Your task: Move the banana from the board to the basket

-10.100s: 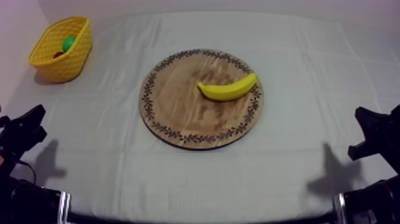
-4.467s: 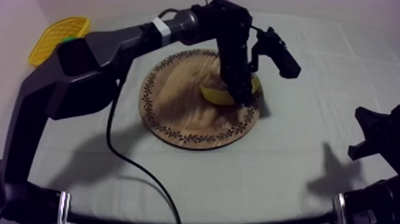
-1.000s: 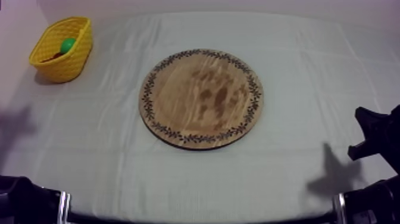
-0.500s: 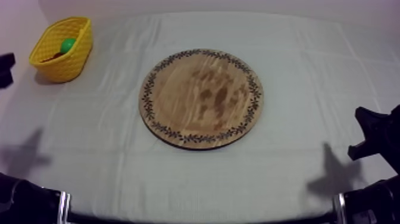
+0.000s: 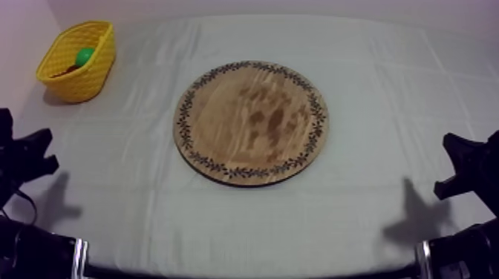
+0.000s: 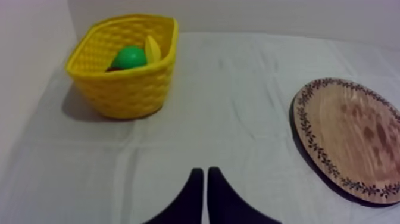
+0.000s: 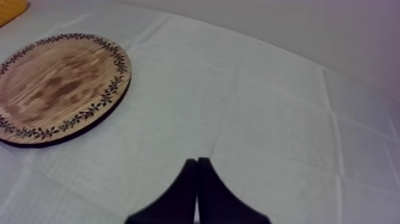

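Observation:
The banana (image 6: 153, 49) stands on end inside the yellow basket (image 6: 125, 83), leaning on its wall beside a green fruit (image 6: 129, 58). From above, the basket (image 5: 74, 63) sits at the table's far left corner with the green fruit (image 5: 85, 56) in it. The round wooden board (image 5: 251, 122) lies bare mid-table. My left gripper (image 6: 204, 173) is shut on nothing, low over the cloth and short of the basket; in the top view it (image 5: 28, 154) is at the left edge. My right gripper (image 7: 197, 161) is shut on nothing, at rest at the right edge (image 5: 464, 167).
The wooden board (image 6: 351, 137) lies to the right of my left gripper, and in the right wrist view the board (image 7: 59, 86) lies off to the left. A dark red bit (image 6: 111, 68) shows under the green fruit. Bare cloth surrounds the board.
The banana has gone from the board, where my left gripper took hold of it, into the basket. Over the last second my left arm moved. The right arm is still.

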